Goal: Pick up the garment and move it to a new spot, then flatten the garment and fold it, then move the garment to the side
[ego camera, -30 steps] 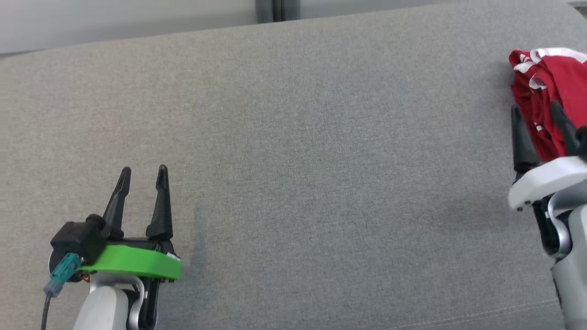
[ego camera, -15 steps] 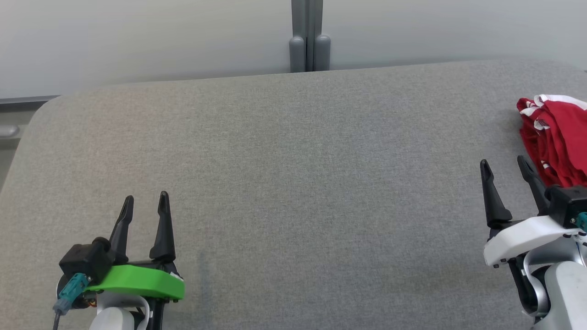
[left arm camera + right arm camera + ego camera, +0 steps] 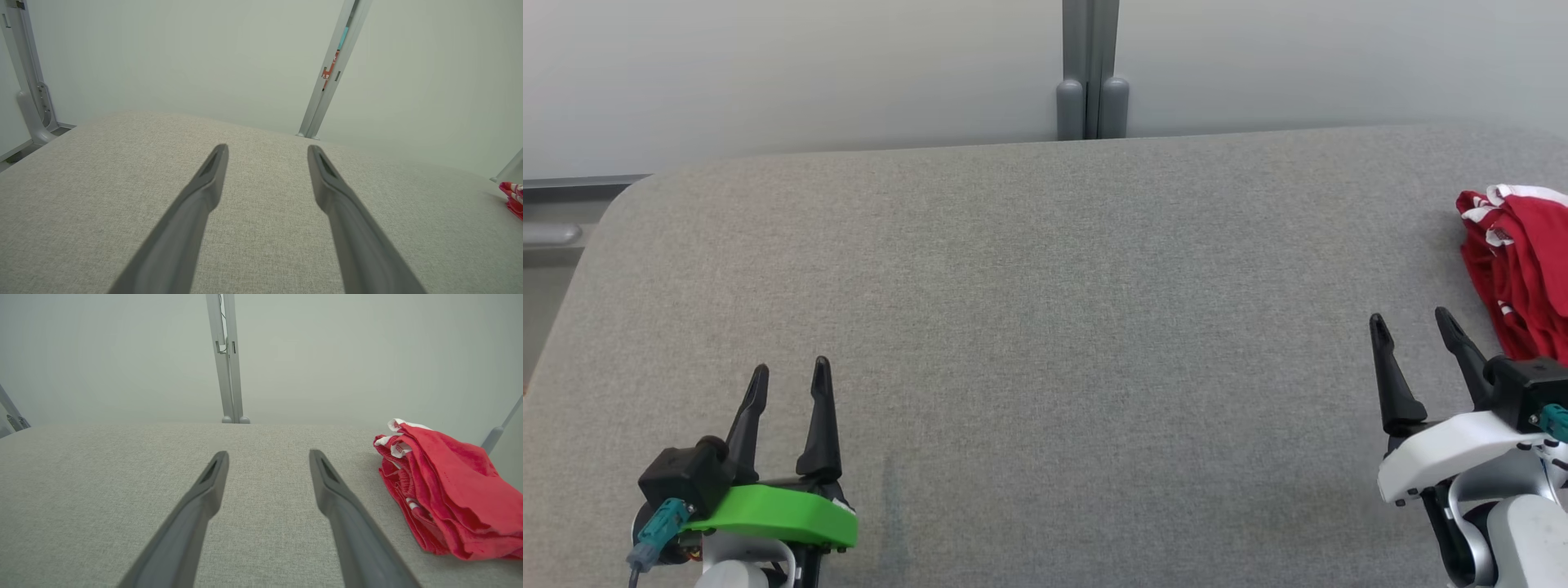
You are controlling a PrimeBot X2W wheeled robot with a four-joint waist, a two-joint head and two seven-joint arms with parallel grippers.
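The garment (image 3: 1521, 269) is red with white trim and lies folded at the right edge of the grey padded table (image 3: 1045, 310). In the right wrist view the garment (image 3: 441, 494) sits just right of my fingers, apart from them. A sliver of the garment (image 3: 514, 196) peeks in at the far right of the left wrist view. My right gripper (image 3: 1413, 327) hovers open and empty at the lower right, left of the cloth. My left gripper (image 3: 789, 369) stands open and empty at the lower left, over bare fabric.
A pale wall runs behind the table, with a grey vertical post (image 3: 1090, 69) at its middle. The table's rounded back left corner (image 3: 629, 192) drops off toward a grey rail (image 3: 551, 235). The wide middle of the padded top lies between my two grippers.
The camera tilted up, bringing the wall and the table's far edge into view. My right gripper drew back from around the garment and now stands left of it, apart.
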